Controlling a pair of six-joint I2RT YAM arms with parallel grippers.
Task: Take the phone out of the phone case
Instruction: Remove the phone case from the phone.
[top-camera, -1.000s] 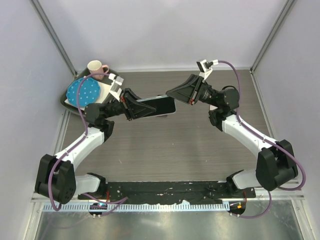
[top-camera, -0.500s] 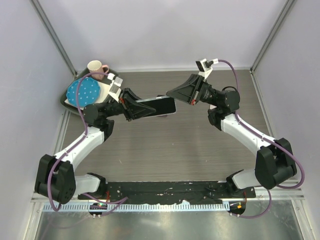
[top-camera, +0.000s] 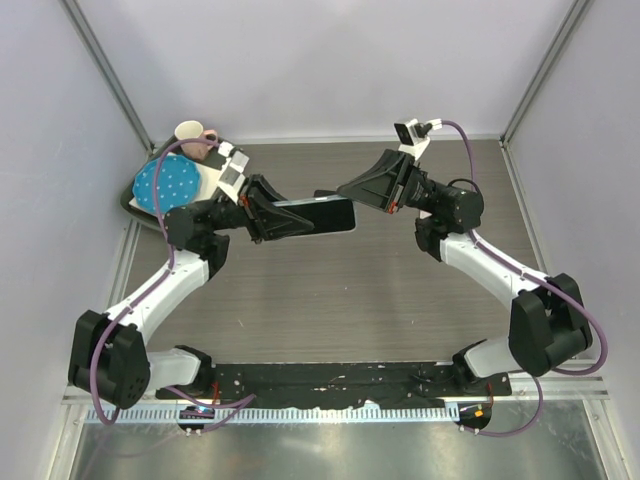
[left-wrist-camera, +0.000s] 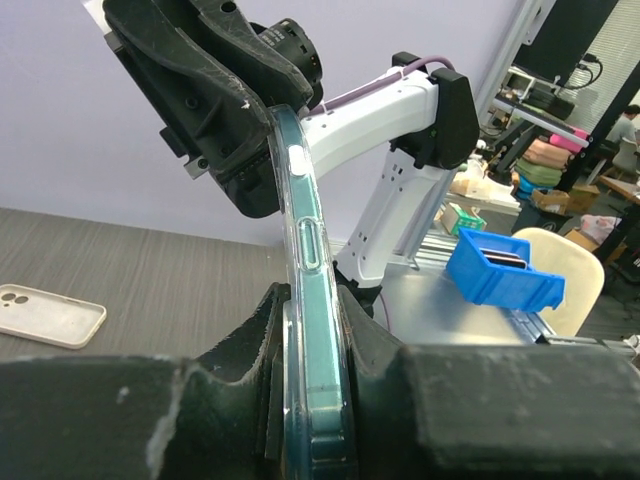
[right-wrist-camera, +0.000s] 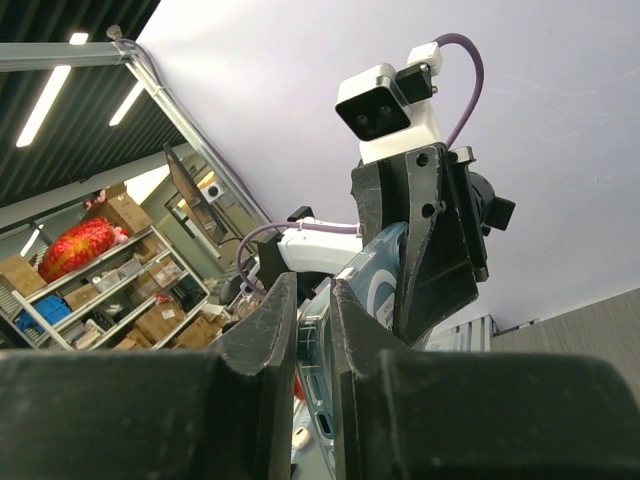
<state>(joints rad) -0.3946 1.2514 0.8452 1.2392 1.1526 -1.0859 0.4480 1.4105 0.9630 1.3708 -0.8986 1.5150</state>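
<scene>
1. The phone (top-camera: 312, 214), in its case (left-wrist-camera: 303, 250), is above the tabletop's (top-camera: 330, 300) middle.
2. The left gripper (top-camera: 272, 220) clamps its left end.
3. The right gripper (top-camera: 347, 190), jaws nearly together, meets its right end; I cannot tell if it pinches.

Dark phone (top-camera: 325, 214) was seated inside a clear phone case (left-wrist-camera: 308, 250), side buttons showing along the edge. The pair was held aloft, long axis roughly level, one end clamped by the left gripper (left-wrist-camera: 308, 335).
</scene>
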